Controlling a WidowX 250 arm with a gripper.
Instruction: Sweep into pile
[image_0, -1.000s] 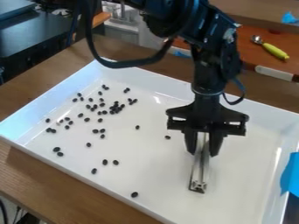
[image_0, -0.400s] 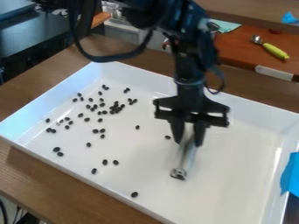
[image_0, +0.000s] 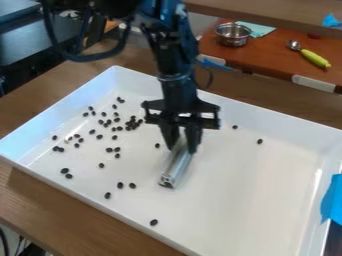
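The gripper (image_0: 182, 147) hangs over the middle of the white tray (image_0: 254, 200), shut on a silver metal bar (image_0: 175, 169) that slants down toward the tray's front. Small black beans (image_0: 117, 150) lie scattered over the tray's left half, most densely in a loose cluster just left of the gripper. Single beans lie nearer the front edge, one of them a bean (image_0: 153, 222) by the front wall. To the right of the arm, toward the back wall, are a bean (image_0: 260, 141) and another bean (image_0: 234, 127).
Raised walls surround the tray on a wooden table (image_0: 67, 210). Blue tape (image_0: 332, 199) covers part of its right wall. Behind, on an orange-brown surface, stand a metal pot (image_0: 233, 34) and a spoon with a yellow-green handle (image_0: 314, 58).
The arm has moved left with the bar, from the tray's right half to its middle. Two beans at the right back have come into view, and the pot behind is uncovered.
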